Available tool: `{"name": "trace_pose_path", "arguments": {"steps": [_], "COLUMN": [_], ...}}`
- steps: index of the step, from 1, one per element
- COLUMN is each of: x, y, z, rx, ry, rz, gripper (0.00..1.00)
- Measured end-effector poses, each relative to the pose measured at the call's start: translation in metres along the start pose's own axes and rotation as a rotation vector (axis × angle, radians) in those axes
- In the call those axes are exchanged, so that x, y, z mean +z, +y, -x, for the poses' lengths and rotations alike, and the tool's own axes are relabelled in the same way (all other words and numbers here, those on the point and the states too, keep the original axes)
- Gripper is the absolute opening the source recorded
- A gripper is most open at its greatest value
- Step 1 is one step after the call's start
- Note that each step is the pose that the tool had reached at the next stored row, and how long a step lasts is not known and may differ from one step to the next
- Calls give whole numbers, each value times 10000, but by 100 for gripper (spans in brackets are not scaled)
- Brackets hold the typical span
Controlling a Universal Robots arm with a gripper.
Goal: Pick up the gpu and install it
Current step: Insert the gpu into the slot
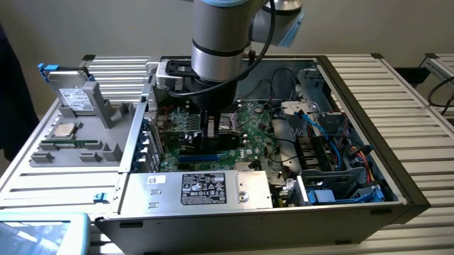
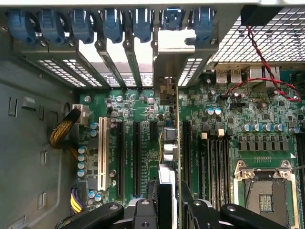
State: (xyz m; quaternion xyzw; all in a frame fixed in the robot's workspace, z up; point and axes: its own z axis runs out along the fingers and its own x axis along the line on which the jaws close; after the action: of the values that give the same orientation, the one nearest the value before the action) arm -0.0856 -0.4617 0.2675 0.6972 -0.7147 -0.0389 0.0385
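Observation:
The gpu (image 2: 170,143) stands on edge over the green motherboard (image 2: 143,102), between the black expansion slots. Its silver end bracket (image 2: 174,55) lies against the case's rear slot openings. My gripper (image 2: 169,198) is shut on the gpu, one black finger (image 2: 151,202) on each side of the card. In the exterior view the gripper (image 1: 212,132) reaches down into the open computer case (image 1: 354,69), with the card's dark body (image 1: 212,143) just below it. I cannot tell whether the card's edge sits in a slot.
Blue slot clips (image 2: 109,24) line the rear wall. A white slot (image 2: 102,152) and the CPU socket (image 2: 262,191) flank the card. A power supply (image 1: 206,188) lies along the case's near edge and cables (image 1: 333,133) run along the exterior view's right. A grey tray (image 1: 78,138) holds a drive (image 1: 74,95).

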Motion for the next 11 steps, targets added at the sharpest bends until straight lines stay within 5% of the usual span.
{"name": "trace_pose_path", "arguments": {"steps": [11], "x": [77], "y": [23], "z": [-1], "rx": [1], "ry": [-2], "rz": [13], "gripper": [29]}}
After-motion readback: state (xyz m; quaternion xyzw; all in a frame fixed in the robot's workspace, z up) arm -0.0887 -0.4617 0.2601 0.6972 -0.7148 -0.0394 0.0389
